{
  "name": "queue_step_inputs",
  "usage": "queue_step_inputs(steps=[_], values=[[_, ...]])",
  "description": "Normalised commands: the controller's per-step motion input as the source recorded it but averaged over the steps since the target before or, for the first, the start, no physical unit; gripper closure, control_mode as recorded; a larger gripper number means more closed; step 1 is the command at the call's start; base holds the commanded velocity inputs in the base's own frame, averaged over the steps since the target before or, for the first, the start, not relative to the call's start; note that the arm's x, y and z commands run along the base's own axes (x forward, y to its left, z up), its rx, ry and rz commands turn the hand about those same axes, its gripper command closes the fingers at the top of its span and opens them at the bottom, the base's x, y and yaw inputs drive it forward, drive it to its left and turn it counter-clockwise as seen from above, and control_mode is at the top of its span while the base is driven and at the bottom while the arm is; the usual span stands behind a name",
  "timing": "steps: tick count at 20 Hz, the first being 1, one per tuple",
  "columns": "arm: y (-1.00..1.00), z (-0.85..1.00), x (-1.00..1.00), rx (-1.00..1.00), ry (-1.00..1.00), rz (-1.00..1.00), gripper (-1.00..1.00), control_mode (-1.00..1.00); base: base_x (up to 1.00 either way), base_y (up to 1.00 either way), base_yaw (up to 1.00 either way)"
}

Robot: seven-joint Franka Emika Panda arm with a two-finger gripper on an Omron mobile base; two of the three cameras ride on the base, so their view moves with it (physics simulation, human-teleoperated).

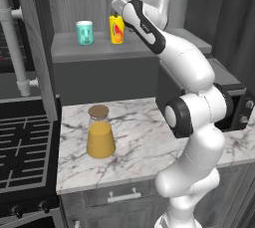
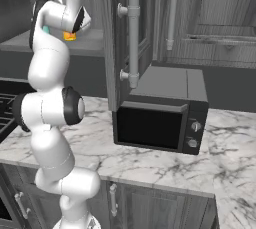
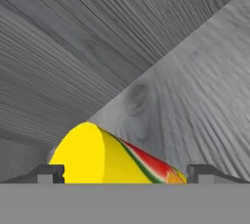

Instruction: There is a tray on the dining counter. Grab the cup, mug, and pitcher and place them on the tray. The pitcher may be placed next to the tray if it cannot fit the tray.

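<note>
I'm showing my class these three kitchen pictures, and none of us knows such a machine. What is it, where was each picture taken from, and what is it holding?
It is a white robot arm in a computer-drawn kitchen. Two pictures come from cameras behind the arm, on its left and right. The third looks out from its hand.

On a grey shelf stand a teal mug and a yellow cup. A pitcher of orange liquid stands on the marble counter; a microwave sits further right.

The gripper holds nothing yet: its fingers are spread on either side of the cup.
</note>
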Motion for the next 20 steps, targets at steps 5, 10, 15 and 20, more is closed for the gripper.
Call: queue_step_inputs(steps=[5,10,15,20], values=[[0.00,-0.28,-0.02,0.00,0.06,-0.01,-1.00,-1.00,0.00,0.00,0.00],[0.00,-0.26,0.00,0.00,0.05,-0.01,-1.00,-1.00,0.00,0.00,0.00],[-0.01,-0.21,-0.10,0.00,0.05,-0.02,-1.00,-1.00,0.00,0.00,0.00],[-0.05,-0.27,-0.30,0.00,0.04,-0.06,-1.00,-1.00,0.00,0.00,0.00]])
